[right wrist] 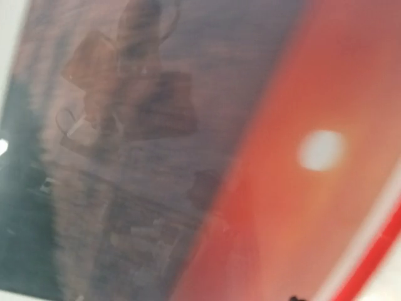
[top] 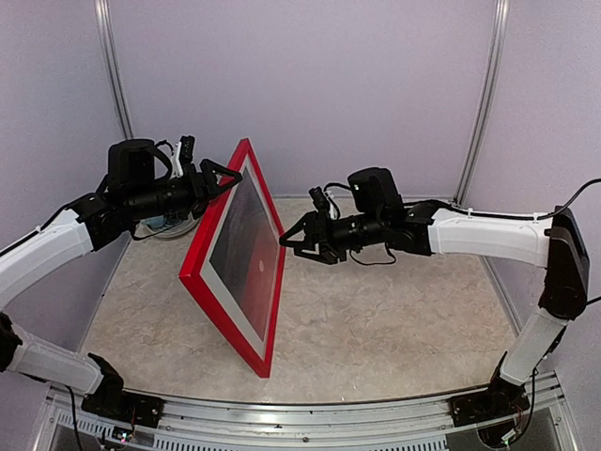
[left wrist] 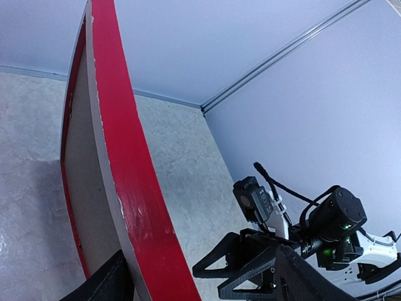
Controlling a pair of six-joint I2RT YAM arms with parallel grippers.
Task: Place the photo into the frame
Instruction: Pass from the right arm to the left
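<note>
Frame (top: 197,249) on edge, photo (top: 246,246) inside; we'd close left claw (top: 225,183), jaws apart astride its rim, before right claw (top: 289,240), also apart, pushes.

Top view: bright, even, diffuse light from above. Faint soft shadow on table (top: 141,310) left of frame (top: 225,301). Sharp throughout, mild bowing at borders.
Left wrist view: crisp, strong wide-angle curve bends frame edge. Table behind it in dull shade.
Right wrist view: too close, everything soft and smeared. Glossy photo (right wrist: 263,188) carries murky reflections across dark half; white sun hazy.
</note>
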